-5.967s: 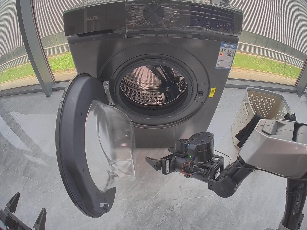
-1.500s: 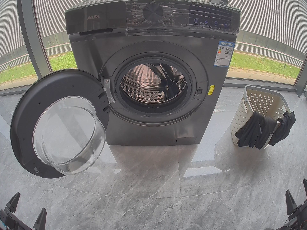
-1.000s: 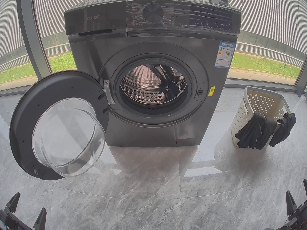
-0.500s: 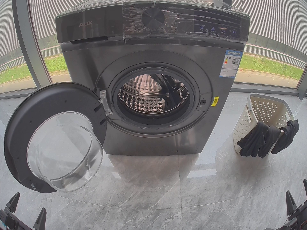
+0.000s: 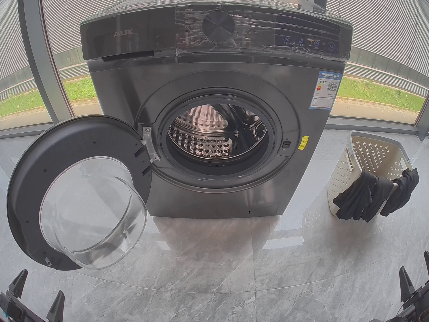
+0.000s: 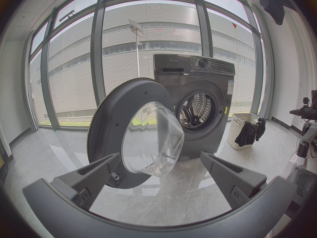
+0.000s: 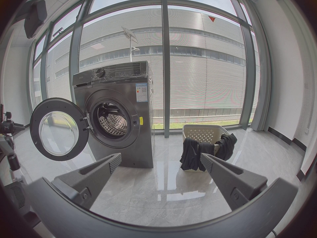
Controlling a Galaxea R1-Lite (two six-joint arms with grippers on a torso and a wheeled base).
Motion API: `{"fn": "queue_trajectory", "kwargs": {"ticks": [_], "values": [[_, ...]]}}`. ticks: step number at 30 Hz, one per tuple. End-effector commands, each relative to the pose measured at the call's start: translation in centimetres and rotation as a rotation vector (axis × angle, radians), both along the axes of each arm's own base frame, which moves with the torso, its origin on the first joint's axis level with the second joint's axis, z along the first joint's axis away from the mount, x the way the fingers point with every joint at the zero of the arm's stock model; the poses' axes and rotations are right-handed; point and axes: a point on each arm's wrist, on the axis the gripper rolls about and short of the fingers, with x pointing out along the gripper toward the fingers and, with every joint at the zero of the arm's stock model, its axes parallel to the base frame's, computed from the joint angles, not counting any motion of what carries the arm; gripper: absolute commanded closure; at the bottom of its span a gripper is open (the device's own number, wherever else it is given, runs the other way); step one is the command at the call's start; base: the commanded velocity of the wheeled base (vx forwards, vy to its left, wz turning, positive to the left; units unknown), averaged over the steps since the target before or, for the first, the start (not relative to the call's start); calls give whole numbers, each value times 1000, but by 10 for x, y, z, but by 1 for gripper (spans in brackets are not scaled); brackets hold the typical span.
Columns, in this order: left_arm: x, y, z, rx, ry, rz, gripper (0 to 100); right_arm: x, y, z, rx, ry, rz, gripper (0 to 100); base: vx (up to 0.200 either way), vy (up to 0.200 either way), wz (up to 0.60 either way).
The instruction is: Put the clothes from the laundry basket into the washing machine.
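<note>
The grey washing machine (image 5: 214, 112) stands in the middle with its round door (image 5: 76, 188) swung wide to the left and its steel drum (image 5: 214, 133) bare. To its right, on the floor, sits the white laundry basket (image 5: 342, 180). Black clothes (image 5: 371, 195) hang over the basket's near rim. My left gripper (image 5: 40, 287) is low at the near left, open and empty. Low at the near right is my right gripper (image 5: 414, 264), also open and empty. In the left wrist view the gripper (image 6: 160, 157) faces the door (image 6: 112, 126); in the right wrist view the gripper (image 7: 160, 157) faces the clothes (image 7: 204, 149).
Glossy grey tiled floor (image 5: 250, 264) lies between me and the machine. Tall windows with dark frames (image 5: 38, 54) stand behind it. The open door juts out over the floor at the left.
Since six seconds ago the right arm has drawn back from the machine's front and the door has swung wide. In the last second the camera has moved closer; both grippers hold their places.
</note>
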Motion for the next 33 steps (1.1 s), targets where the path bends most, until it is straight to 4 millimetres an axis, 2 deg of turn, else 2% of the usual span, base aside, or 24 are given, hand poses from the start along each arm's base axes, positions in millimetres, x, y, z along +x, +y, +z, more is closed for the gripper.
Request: {"fn": "queue_trajectory", "kwargs": {"ticks": [1, 33], "values": [[0, 0, -5, 0, 1, 0, 0, 0, 0, -5, 0, 6, 1, 0, 0, -200, 0], [0, 0, -5, -2, 1, 0, 0, 0, 0, -5, 0, 6, 4, 0, 0, -200, 0]]}}
